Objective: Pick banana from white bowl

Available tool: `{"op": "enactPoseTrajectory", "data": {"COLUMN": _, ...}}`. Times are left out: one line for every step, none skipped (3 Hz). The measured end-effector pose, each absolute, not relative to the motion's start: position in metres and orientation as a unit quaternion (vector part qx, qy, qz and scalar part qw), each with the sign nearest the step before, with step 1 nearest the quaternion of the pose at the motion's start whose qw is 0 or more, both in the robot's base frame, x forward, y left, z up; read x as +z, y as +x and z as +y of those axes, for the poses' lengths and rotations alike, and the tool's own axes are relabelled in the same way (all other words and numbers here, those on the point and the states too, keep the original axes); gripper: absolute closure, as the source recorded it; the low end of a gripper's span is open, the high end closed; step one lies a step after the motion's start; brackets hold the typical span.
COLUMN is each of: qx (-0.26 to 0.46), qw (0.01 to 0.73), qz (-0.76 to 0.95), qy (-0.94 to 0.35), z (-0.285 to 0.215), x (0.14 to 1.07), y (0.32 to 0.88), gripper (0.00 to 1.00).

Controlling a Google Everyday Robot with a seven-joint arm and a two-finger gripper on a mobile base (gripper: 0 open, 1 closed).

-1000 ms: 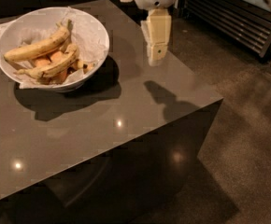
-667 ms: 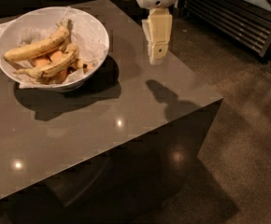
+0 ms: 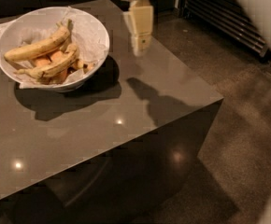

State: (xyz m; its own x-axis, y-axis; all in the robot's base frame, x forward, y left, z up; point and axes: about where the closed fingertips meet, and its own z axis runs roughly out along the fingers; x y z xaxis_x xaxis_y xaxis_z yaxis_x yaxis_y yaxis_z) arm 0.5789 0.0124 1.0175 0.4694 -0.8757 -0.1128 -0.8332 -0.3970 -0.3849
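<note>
The banana [image 3: 51, 68] is located in the white bowl [image 3: 99, 28], low in the front part, and is laid across from left to right. Its surface is dull yellow with brown streaks, and its tips are dark. A brighter banana [image 3: 35, 49] is laid just behind it, with orange pieces [image 3: 56, 56] seen between the two. The bowl is lined with crumpled white paper [image 3: 88, 26] and is placed on the dark table [image 3: 79, 134], near the far left corner.

The gripper [image 3: 140, 45] is held above the table's far edge, to the right of the bowl and well apart from it, and is pointed downward. It is not in contact with the banana or the bowl. Whether the gripper is set wide or narrow cannot be told. Its shadow [image 3: 156, 104] is cast on the table top toward the right corner.
</note>
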Motion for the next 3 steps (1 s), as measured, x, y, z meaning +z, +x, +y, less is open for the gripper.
{"op": "enactPoseTrajectory", "data": {"qx": -0.054, "qw": 0.202, "qz": 0.455, "qy": -0.866, "z": 0.052, "x": 1.023, "y": 0.596, "gripper": 0.0}}
{"op": "enactPoseTrajectory", "data": {"qx": -0.066, "qw": 0.196, "qz": 0.409, "qy": -0.889, "z": 0.08, "x": 1.02, "y": 0.606, "gripper": 0.0}}
{"op": "enactPoseTrajectory", "data": {"qx": -0.066, "qw": 0.204, "qz": 0.397, "qy": -0.893, "z": 0.089, "x": 1.018, "y": 0.606, "gripper": 0.0}}
